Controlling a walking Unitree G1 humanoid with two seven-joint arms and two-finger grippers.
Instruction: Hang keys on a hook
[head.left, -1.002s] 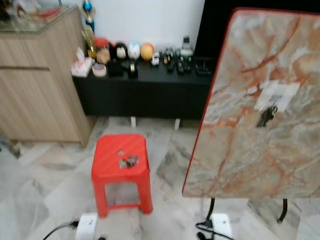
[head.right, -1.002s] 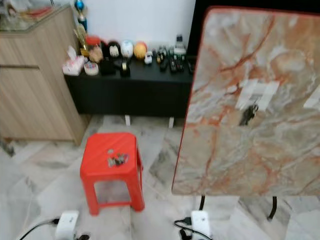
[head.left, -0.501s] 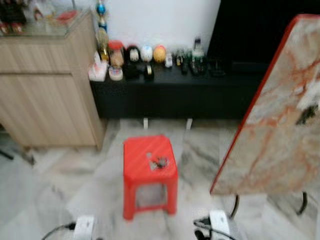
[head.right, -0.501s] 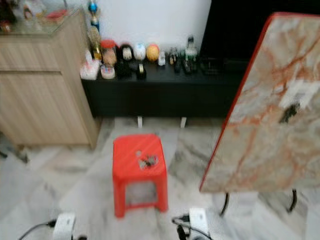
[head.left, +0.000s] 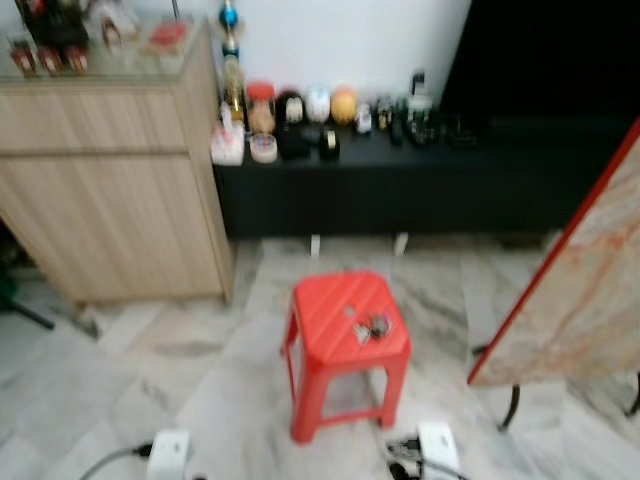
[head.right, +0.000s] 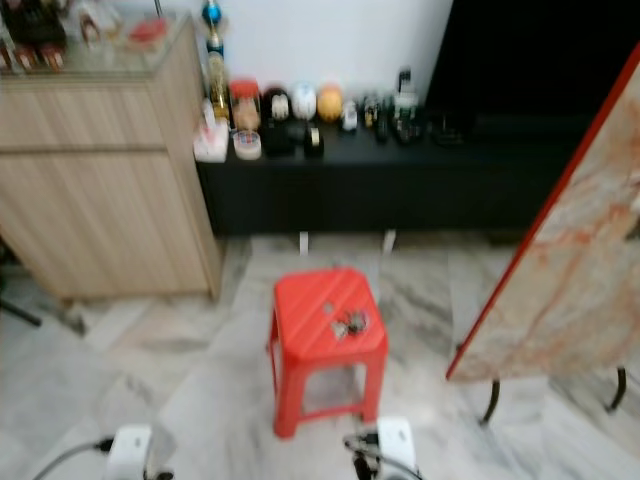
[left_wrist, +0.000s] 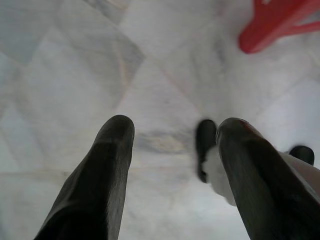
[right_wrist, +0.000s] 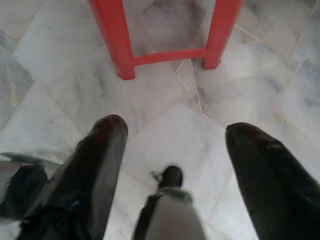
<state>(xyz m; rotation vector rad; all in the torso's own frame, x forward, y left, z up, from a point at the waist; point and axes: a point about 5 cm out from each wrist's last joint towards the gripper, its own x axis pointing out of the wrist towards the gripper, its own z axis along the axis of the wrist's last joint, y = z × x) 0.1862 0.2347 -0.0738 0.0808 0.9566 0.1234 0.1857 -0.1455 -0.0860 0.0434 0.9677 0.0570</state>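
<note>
- Keys (head.left: 372, 327): a small dark bunch lying on the top of the red stool (head.left: 335, 310), toward the side nearer the marble board; nothing grips them.
- Red stool: a plastic stool with four legs, standing on the pale marble floor (head.left: 150, 370) in the middle of the head views, in front of the black cabinet (head.left: 400, 185).
- Marble board (head.left: 590, 300): a slab veined in orange with a red edge, tilted and propped on dark legs at the robot's right; it is cut off by the frame, and the hook cannot be made out.
- Wooden cabinet (head.left: 110, 180): light-grained, at the robot's left, its top carrying small objects that are too blurred to identify.
- Black cabinet: a low unit against the white wall, its top lined with small round ornaments (head.left: 318, 103) and dark items; details are blurred.
- White units (head.left: 438, 445): parts of the robot's own grippers, above the floor, each with a dark cable attached; the right one is near the stool's front, the second further toward the robot's left.
- Left gripper (left_wrist: 172, 150): hangs over the floor with its two black fingers (left_wrist: 107, 165) spread wide apart and nothing between them; a corner of the red stool appears beyond it.
- Right gripper (right_wrist: 175, 145): hangs over the floor near the stool's legs (right_wrist: 112, 35), fingers (right_wrist: 100, 155) likewise wide apart and empty.
</note>
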